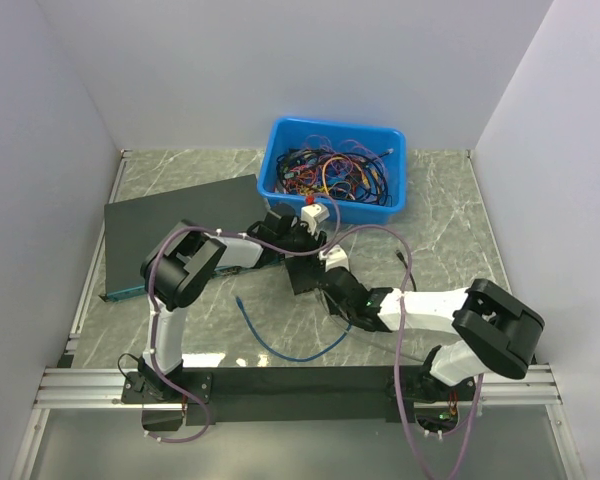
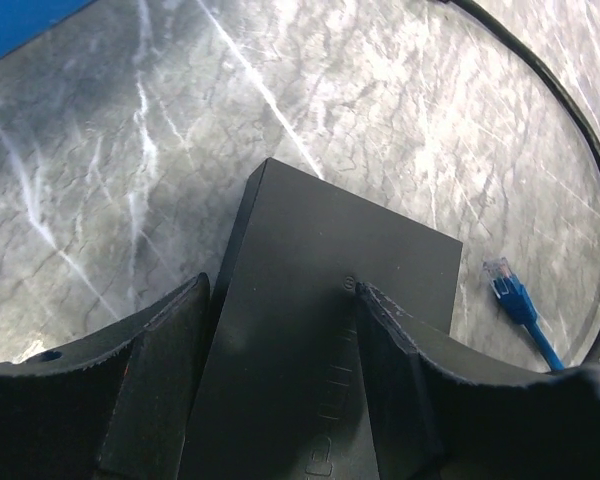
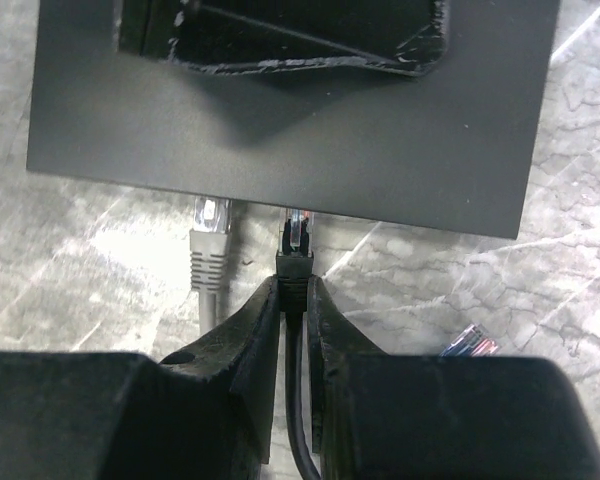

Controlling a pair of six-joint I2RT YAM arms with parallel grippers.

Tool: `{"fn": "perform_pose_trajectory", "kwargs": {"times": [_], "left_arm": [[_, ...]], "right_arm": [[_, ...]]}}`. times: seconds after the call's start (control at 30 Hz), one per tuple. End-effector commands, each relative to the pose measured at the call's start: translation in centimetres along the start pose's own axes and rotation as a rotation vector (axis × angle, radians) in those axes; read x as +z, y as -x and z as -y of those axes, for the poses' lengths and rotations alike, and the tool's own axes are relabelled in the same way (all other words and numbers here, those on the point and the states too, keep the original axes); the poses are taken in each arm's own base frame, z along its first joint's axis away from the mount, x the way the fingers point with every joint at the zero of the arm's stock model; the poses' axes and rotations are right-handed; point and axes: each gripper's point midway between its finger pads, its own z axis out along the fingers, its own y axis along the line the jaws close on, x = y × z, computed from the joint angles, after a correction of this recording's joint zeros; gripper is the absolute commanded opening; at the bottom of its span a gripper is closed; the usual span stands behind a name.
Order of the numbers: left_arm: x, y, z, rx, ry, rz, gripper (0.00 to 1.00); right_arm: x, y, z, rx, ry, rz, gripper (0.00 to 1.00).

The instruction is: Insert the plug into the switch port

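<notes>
The plug [image 2: 502,282], clear tip on its blue cable [image 2: 538,340], lies loose on the table [image 2: 380,110], just off the far corner of the box [image 2: 320,260], and neither of your arms has it. Your right jaws are clenched on a black connector [image 3: 296,248] instead, pinched by its boot. Its clear tip is aimed square at the box's near edge, touching or just short, I can't tell. The port itself is out of sight, tucked under that edge in the right wrist view. Your left jaws are part closed, fingers [image 2: 150,390] astride the box's edge and gripping it; whether they press it down I can't say. So the step in hand reads as lining up an insertion, but to my eye with the wrong lead, and the plug's pick-up is not yet done. As I judge it, the next move is to let the black one go, take the plug by its body behind the tip, and bring it level to the port while the left arm steadies the box. Watch the grey plug [image 3: 210,240] just beside the black connector at the same edge; it crowds the approach. The black cable [image 2: 552,92] loops round the plug's far side. Close together sit the cable-filled bin [image 1: 380,212] and the big black unit [image 1: 170,215].
</notes>
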Motion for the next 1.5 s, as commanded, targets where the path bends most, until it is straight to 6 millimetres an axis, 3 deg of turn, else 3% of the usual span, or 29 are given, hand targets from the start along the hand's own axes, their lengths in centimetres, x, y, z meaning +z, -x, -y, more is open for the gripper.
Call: {"fn": "perform_pose_trajectory", "kwargs": {"times": [0.0, 0.1, 0.2, 0.63, 0.87, 1.13, 1.3, 1.47], "left_arm": [[-1.3, -11.3, 7.6, -0.256, -0.169, -0.363, 0.63], [-1.4, -11.5, 7.7, -0.271, -0.162, -0.372, 0.63], [-1.4, -11.4, 8.2, -0.257, -0.176, -0.374, 0.63], [-2.1, -12.7, 10.2, -0.276, -0.242, -0.409, 0.64], [-3.1, -14.6, 12.5, -0.292, -0.287, -0.432, 0.64], [-3.3, -15.8, 15.9, -0.239, -0.388, -0.452, 0.65], [-2.6, -15.7, 16.6, -0.183, -0.412, -0.477, 0.65], [-2.1, -14.7, 16.4, -0.159, -0.413, -0.47, 0.66]], "right_arm": [[0.2, 9.6, 0.5, 0.197, -0.101, 0.302, 0.0], [0.2, 9.5, 1.1, 0.203, -0.139, 0.296, 0.0], [0.0, 9.8, 0.4, 0.178, -0.089, 0.305, 0.0], [-0.6, 15.1, 0.1, 0.174, -0.087, 0.47, 0.0], [0.2, 18.1, 1.0, 0.225, -0.096, 0.516, 0.0], [0.3, 21.1, 0.0, 0.22, -0.021, 0.571, 0.0], [-0.4, 21.8, -1.3, 0.192, 0.057, 0.593, 0.0], [-0.6, 20.6, -0.8, 0.172, 0.04, 0.579, 0.0]]}}
